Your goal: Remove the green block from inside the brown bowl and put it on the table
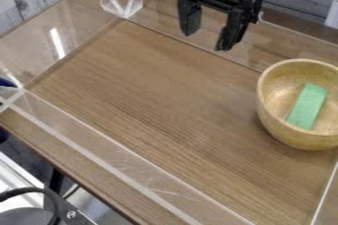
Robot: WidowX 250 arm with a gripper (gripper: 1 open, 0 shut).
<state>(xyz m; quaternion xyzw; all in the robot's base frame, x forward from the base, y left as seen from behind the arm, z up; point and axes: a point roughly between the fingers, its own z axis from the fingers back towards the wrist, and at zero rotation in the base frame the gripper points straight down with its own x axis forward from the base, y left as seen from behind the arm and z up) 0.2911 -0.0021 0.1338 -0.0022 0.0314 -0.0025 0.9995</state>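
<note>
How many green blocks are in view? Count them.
1 green block: inside the brown bowl. The view's edge cuts the bowl off, so others could be hidden.

I see a green block (306,107) in a tan bowl (271,99) (yellowish inside), over brown wood-grain tabletop (145,96).

Wood-grain bench (158,91)
Brown bowl (270,120) on it at the frame's right edge; low clear walls (99,157) border it.
</note>
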